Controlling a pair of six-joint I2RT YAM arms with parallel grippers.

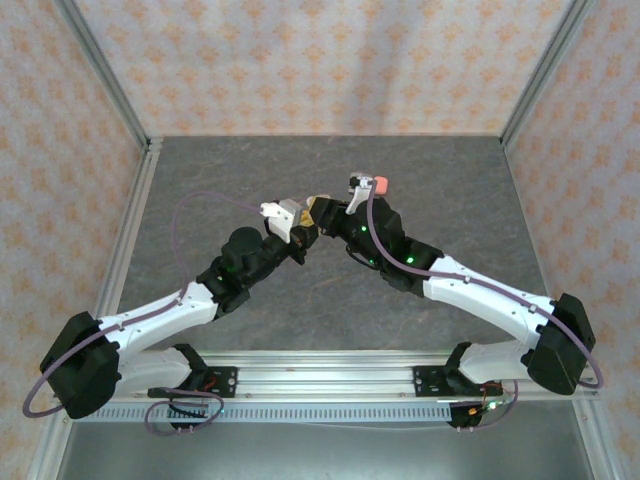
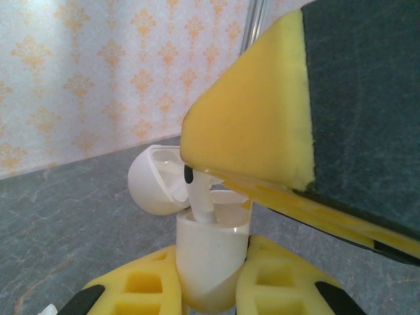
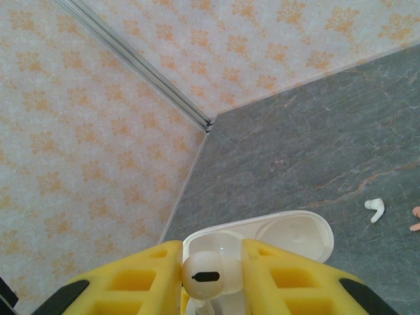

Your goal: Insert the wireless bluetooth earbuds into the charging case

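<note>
My left gripper (image 2: pixel 211 264) is shut on the lower half of a white charging case (image 2: pixel 210 252), held upright with its lid flipped open to the left. My right gripper (image 3: pixel 211 262) comes in from above, its jaws closed on the bulb of a white earbud (image 3: pixel 209 277). The earbud's stem (image 2: pixel 200 200) points down into the case's left socket. The open case (image 3: pixel 289 233) lies right under the right fingers. In the top view both grippers, left (image 1: pixel 290 222) and right (image 1: pixel 322 212), meet above the table's middle, with the case (image 1: pixel 272 212) between them.
A loose white earbud (image 3: pixel 374 209) lies on the grey tabletop (image 3: pixel 315 151), with coral-pink pieces (image 3: pixel 416 220) just beyond it at the view's edge. A coral-pink rounded thing (image 1: pixel 380 185) sits behind the right wrist. Patterned walls close in the back and sides.
</note>
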